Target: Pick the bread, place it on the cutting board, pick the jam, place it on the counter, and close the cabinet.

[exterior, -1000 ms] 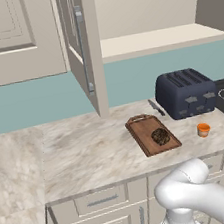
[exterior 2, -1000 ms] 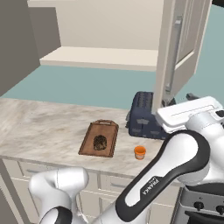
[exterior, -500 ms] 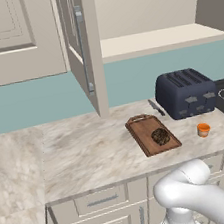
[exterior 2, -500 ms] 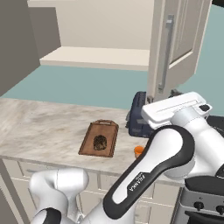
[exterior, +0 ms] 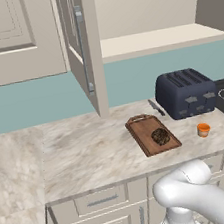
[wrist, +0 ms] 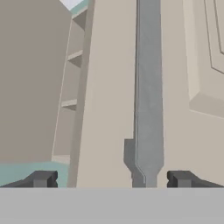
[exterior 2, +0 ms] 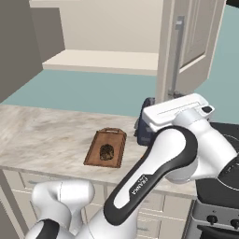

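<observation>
Counter (exterior: 84, 153): beige-and-cream marbled stone over beige drawers; teal wall behind.
Cutting board (exterior: 152, 134): reddish-brown, lying flat on the counter left of the toaster, handle end toward the far wall.
Bread (exterior: 161, 136): dark lumpy loaf resting on the near half of the board.
Jam (exterior: 203, 130): orange jar standing on the counter, right of the board, just in front of the toaster.
Toaster (exterior: 185, 92): dark blue, at the back right; a knife (exterior: 156, 107) lies at its left.
Cabinet (exterior: 88, 51): doors standing open, cream shelf inside bare.
Gripper (wrist: 111, 179): fingers spread wide, facing the door's vertical grey bar handle (wrist: 148, 92), whose lower end sits between the tips; nothing gripped.
</observation>
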You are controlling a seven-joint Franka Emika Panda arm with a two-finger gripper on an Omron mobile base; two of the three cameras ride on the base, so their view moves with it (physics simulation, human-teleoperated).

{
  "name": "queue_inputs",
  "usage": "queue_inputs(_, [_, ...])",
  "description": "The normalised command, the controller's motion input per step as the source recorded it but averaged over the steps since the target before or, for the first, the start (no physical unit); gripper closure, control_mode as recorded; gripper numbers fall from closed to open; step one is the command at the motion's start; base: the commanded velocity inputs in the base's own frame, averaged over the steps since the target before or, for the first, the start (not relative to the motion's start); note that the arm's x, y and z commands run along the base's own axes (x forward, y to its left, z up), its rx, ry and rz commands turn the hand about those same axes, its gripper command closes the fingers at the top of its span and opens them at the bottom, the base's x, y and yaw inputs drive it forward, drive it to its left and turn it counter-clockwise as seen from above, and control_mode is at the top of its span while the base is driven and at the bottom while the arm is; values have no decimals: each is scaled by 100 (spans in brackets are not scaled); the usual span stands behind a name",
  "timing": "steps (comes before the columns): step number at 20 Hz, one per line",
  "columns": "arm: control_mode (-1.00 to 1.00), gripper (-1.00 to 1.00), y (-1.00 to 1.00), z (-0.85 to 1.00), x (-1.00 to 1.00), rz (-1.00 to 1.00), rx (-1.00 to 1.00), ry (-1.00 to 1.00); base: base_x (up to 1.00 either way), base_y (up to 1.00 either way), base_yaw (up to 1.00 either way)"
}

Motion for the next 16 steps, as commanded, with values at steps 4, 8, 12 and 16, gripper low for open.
queue_inputs(4, [-100,-100,9,0,21,3,0,-1,0,0,0])
queue_inputs(8, [-100,-100,9,1,26,4,0,0,0,0,0])
queue_inputs(12, [-100,-100,17,0,33,6,0,0,0,0,0])
queue_inputs(16, [-100,-100,17,0,37,8,1,0,0,0,0])
